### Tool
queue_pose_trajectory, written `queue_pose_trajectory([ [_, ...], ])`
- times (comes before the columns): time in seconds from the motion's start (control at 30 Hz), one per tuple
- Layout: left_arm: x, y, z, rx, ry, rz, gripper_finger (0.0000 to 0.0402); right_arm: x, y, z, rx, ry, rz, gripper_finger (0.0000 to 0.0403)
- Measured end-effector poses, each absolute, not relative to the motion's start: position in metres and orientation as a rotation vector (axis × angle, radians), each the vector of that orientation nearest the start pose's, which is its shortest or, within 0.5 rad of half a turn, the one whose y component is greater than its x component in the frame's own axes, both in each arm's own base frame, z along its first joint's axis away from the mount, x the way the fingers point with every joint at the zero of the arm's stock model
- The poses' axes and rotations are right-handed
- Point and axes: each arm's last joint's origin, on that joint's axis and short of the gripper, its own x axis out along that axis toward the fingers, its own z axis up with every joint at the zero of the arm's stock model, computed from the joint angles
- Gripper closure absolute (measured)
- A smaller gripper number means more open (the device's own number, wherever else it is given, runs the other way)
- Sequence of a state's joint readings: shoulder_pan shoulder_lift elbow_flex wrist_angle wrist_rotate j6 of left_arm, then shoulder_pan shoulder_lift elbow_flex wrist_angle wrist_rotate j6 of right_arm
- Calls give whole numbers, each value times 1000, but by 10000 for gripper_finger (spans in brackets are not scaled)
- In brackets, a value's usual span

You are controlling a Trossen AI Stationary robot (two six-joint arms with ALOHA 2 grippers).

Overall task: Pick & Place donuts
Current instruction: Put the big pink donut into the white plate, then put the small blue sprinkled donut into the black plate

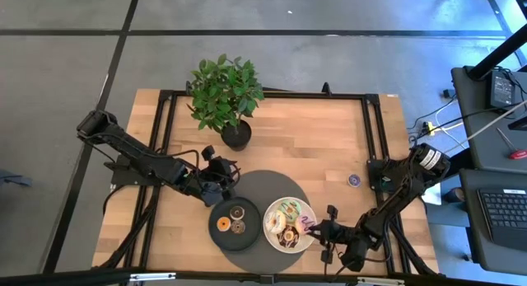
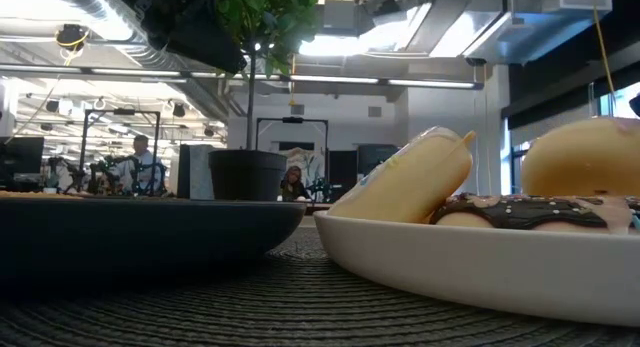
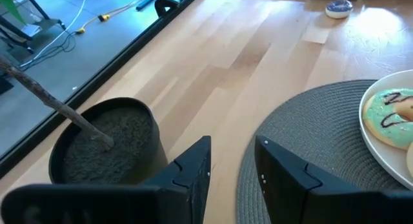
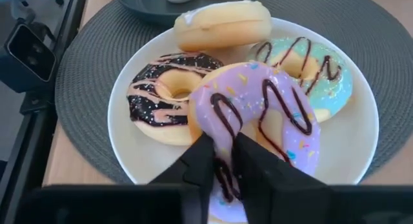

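A white plate (image 1: pixel 289 224) on a round grey placemat (image 1: pixel 262 187) holds several larger iced donuts: chocolate-sprinkled (image 4: pixel 164 101), green (image 4: pixel 310 69) and white (image 4: pixel 222 24). My right gripper (image 1: pixel 313 229) is at this plate's right edge, shut on a purple-iced donut (image 4: pixel 258 114) with chocolate stripes. A black plate (image 1: pixel 235 222) to the left holds tiny donuts, two brown (image 1: pixel 237 211) and one orange (image 1: pixel 223 224). A tiny purple donut (image 1: pixel 354 180) lies on the bare table at the right. My left gripper (image 3: pixel 232 166) is open and empty, just beyond the black plate's far edge. My right gripper pinches the purple donut's ring on the side nearest the gripper (image 4: pixel 222 175), between its two fingers (image 4: pixel 200 166). The fingers come from the table's right, slanting down. The donut stands tilted over the white plate, above the other donuts; whether it is clear of them I cannot tell.
A potted plant (image 1: pixel 226 92) in a black pot (image 3: pixel 106 143) stands on the table just beyond my left gripper. A black frame (image 1: pixel 375 138) runs along the table's edges. Bare wood lies at the table's far right (image 1: pixel 321 138).
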State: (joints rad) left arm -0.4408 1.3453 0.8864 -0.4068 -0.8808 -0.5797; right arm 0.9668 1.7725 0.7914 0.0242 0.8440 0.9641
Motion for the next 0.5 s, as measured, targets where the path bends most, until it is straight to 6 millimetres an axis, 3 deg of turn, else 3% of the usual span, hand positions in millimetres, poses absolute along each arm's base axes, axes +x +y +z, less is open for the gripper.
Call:
queue_pose_trajectory([
  [0.23, 247, -92, 240, -14, 535, 584, 289, 193, 242, 122, 175, 551, -176, 255],
  [0.5, 248, -92, 240, -19, 541, 575, 288, 191, 237, 151, 140, 503, -146, 206],
])
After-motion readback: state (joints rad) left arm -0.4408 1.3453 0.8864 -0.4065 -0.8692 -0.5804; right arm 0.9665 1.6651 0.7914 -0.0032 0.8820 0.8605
